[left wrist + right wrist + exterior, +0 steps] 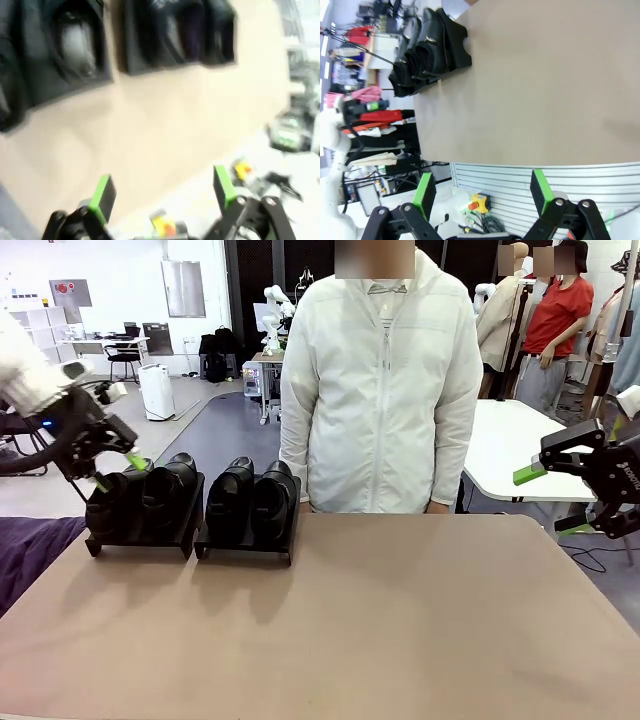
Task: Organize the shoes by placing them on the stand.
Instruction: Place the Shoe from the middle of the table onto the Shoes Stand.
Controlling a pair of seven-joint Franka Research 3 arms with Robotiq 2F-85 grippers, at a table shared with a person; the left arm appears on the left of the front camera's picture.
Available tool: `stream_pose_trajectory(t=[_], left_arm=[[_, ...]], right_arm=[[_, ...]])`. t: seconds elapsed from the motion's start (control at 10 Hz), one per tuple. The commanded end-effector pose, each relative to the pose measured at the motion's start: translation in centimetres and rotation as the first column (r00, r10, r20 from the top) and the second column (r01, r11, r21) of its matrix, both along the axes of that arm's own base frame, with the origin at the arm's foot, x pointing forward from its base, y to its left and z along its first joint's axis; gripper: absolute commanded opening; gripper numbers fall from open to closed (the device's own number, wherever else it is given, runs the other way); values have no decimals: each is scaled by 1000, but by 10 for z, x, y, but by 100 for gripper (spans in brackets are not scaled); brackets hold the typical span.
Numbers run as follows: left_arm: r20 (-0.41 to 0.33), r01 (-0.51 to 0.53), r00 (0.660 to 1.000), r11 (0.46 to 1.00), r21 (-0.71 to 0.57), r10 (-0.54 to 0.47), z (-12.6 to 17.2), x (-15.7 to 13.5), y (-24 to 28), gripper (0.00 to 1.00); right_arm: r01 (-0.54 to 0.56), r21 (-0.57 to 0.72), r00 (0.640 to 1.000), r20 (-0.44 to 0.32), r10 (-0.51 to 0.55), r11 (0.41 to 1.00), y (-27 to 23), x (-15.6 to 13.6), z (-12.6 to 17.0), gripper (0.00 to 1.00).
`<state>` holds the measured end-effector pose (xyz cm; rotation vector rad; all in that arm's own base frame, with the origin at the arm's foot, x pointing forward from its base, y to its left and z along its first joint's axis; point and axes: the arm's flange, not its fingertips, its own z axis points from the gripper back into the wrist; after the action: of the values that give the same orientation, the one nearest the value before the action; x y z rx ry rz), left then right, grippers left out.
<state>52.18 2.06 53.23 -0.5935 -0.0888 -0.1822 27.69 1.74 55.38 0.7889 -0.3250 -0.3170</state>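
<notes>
Several glossy black shoes stand in pairs on two black stands (pixel 245 545) at the table's back left. The leftmost shoe (pixel 108 505) sits next to another shoe (pixel 172 485) on the left stand (pixel 140 542). My left gripper (pixel 118 472) is open, its green pads near the leftmost shoe. Its blurred wrist view has the open left gripper (pixel 163 192) off the table's edge, with the shoes (pixel 75 42) farther off. My right gripper (pixel 555 500) hangs open above the table's right edge, holding nothing. The right wrist view has that open gripper (pixel 482 190) far from the shoes (pixel 420 50).
A person in a white jacket (pixel 380 390) stands at the far side, hands partly in sight. A purple cloth (pixel 30 550) lies at the left edge. The tan table (pixel 400 620) stretches bare to the right of the stands. A white table (pixel 510 450) stands behind at right.
</notes>
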Motion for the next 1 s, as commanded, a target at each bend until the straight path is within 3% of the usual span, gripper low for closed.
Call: stream_pose_trajectory(t=[0.0,0.2,0.3,0.4,0.5,0.6,0.9], left_arm=[[-50,19,998,987,-160,-27,-7,-56,40,100],[37,-110,990,907,-405,137,-32,-130,76,100],[77,-94,986,867,-489,150,-50,-156,87,100],[107,-109,975,840,-531,194,-63,-165,93,100],[90,-127,975,844,-521,202,-65,-157,93,100],[29,-127,986,866,-485,161,-50,-159,101,100],[29,-127,986,866,-485,161,-50,-159,101,100]], right_arm=[[-3,20,1000,1,3,1000,-1,-1,2,100],[-3,20,1000,1,3,1000,-1,-1,2,100],[-3,20,1000,1,3,1000,-1,-1,2,100],[-3,20,1000,1,3,1000,-1,-1,2,100],[-3,20,1000,1,3,1000,-1,-1,2,100],[-3,20,1000,1,3,1000,-1,-1,2,100],[-3,20,1000,1,3,1000,-1,-1,2,100]])
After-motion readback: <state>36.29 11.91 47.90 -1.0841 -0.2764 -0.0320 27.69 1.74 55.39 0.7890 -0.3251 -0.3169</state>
